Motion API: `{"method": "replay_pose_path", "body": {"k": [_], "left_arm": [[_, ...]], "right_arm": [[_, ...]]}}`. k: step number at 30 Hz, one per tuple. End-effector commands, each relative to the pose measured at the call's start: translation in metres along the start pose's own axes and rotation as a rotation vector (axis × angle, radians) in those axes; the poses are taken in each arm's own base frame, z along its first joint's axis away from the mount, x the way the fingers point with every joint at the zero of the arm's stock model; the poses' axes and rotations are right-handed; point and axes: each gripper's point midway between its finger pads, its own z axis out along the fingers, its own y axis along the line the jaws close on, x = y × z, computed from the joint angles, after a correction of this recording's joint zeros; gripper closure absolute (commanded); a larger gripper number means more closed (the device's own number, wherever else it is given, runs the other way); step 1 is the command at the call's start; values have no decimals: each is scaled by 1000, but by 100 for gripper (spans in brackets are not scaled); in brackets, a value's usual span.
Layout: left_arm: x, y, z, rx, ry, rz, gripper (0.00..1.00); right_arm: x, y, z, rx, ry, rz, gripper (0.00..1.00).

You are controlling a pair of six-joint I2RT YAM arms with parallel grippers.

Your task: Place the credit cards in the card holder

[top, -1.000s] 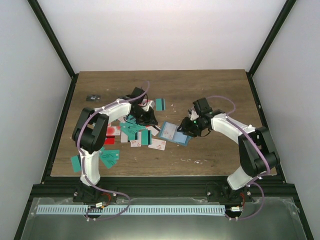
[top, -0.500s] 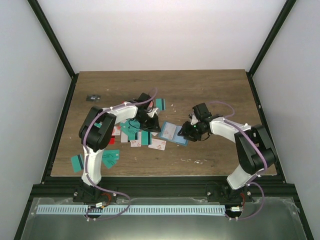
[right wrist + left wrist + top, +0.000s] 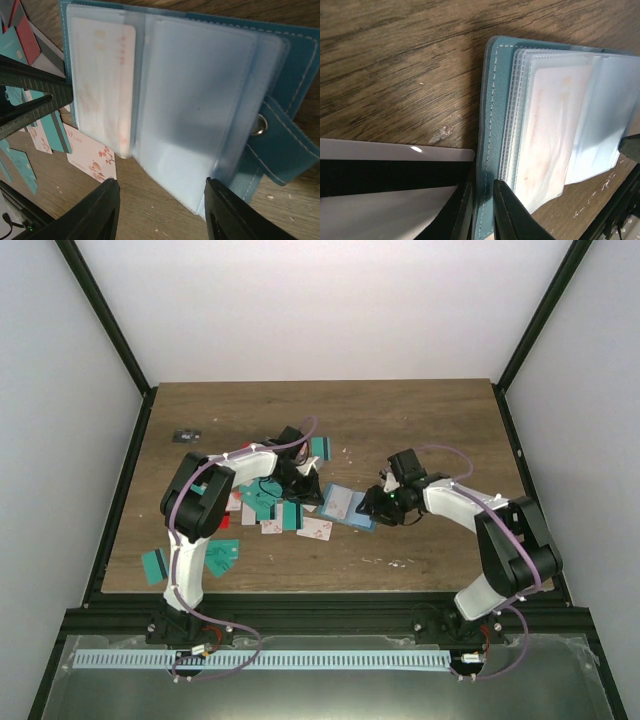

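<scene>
Teal card holder [image 3: 300, 60] lies open on worktop [image 3: 420, 420], pink card [image 3: 102, 85] inside. Right claw [image 3: 160, 190] released over it; left claw [image 3: 481, 187] nearly clenched at its edge, grasp unclear.

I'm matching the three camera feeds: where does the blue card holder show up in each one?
Top external: card holder mid-table, between the arms.
Left wrist: card holder open, right half.
Right wrist: card holder fills most of frame.
Shared landmark: pinkish card in its clear pocket.
</scene>
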Motion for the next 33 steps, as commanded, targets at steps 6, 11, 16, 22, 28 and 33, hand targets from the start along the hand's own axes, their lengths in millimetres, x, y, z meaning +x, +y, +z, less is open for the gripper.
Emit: {"method": "replay_pose_path", "body": {"k": [6, 11, 16, 22, 28, 33], "left_arm": [[8, 7, 10, -18, 40, 2, 85], [10, 5, 12, -19, 47, 5, 86], [13, 2, 16, -9, 59, 5, 85], [18, 0, 21, -5, 81, 7, 86], [23, -7, 26, 16, 100, 12, 86], [29, -18, 30, 56, 119, 13, 86]], "right_arm": [[1, -5, 13, -19, 14, 9, 52], [-4, -1, 16, -27, 17, 7, 52], [-7, 12, 20, -112, 11, -28, 51], [-17, 37, 25, -235, 16, -79, 51], [-21, 53, 26, -289, 40, -121, 52], [-16, 73, 28, -326, 74, -170, 52]]}}
